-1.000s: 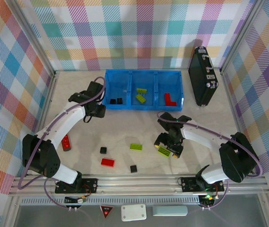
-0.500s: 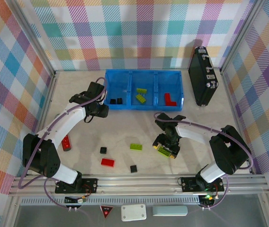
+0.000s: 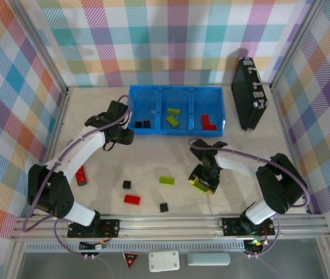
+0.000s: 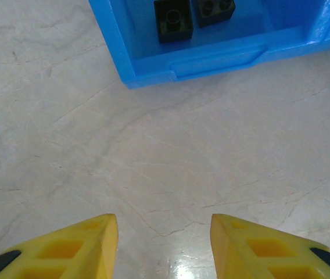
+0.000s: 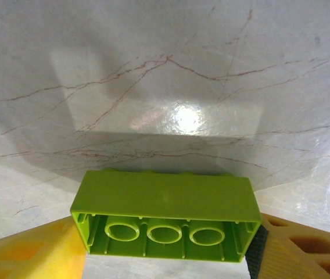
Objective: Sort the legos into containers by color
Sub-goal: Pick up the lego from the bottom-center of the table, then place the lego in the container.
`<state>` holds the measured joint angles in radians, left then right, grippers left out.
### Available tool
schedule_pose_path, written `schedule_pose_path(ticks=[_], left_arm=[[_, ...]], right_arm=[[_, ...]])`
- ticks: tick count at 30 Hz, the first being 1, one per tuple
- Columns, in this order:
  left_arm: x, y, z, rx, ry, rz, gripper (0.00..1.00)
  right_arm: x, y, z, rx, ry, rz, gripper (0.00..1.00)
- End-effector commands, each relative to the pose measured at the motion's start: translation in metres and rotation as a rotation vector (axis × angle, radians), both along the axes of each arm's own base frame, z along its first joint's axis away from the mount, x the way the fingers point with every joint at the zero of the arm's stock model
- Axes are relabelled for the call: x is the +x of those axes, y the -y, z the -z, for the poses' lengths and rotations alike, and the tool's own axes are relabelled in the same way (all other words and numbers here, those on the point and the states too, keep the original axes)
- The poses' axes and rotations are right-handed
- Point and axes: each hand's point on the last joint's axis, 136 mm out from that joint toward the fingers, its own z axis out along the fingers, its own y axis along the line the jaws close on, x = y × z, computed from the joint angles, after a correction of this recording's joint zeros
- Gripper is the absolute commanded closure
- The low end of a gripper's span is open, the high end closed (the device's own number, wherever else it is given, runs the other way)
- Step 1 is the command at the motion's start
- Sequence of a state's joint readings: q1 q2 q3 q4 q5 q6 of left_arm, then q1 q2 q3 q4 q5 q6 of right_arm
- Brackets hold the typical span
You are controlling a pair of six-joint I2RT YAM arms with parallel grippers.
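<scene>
Right gripper (image 3: 204, 181) has crept left, fingers drawn in, now clamped on both ends of lime brick (image 5: 165, 218), low at table, near right of centre. Left gripper (image 4: 164, 224) unmoved, fingers apart, empty, just short of blue tray (image 4: 211, 58) near left corner. Likely next: lift brick, carry to middle compartment.

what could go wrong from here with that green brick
1. The green lego is pinched by its short ends at the right gripper's fingertips, so it could pivot or slip when lifted.
2. The left gripper, open, hovers by the tray's near-left corner; carrying to the middle compartment may crowd it.
</scene>
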<state>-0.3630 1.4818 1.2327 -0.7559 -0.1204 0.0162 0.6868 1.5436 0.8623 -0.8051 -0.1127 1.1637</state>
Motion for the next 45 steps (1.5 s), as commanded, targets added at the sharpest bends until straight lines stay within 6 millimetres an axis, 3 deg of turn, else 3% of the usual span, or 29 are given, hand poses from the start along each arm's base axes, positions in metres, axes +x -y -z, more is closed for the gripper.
schedule_pose_path(ticks=[1,9,13,21,32,36,45], left_arm=[[-0.002,-0.004,-0.001,-0.007,0.008,0.003,0.54],[-0.002,-0.004,-0.005,-0.007,0.02,0.003,0.54],[-0.003,-0.003,-0.006,-0.013,0.02,0.006,0.54],[-0.004,-0.003,-0.011,-0.022,0.035,0.004,0.54],[-0.004,-0.002,-0.024,-0.052,0.083,0.002,0.54],[-0.004,-0.001,-0.024,-0.058,0.082,0.005,0.54],[-0.006,0.0,-0.027,-0.071,0.087,0.007,0.54]], right_arm=[[0.003,0.003,-0.004,-0.019,0.017,-0.005,0.32],[0.017,-0.002,-0.018,-0.013,0.082,-0.098,0.33],[0.029,-0.015,-0.025,0.04,0.139,-0.214,0.32],[0.059,-0.02,-0.043,-0.026,0.217,-0.322,0.32],[0.12,-0.067,-0.07,-0.015,0.319,-0.397,0.33],[0.143,-0.08,-0.08,-0.027,0.356,-0.312,0.33],[0.184,-0.094,-0.092,-0.087,0.352,0.107,0.36]])
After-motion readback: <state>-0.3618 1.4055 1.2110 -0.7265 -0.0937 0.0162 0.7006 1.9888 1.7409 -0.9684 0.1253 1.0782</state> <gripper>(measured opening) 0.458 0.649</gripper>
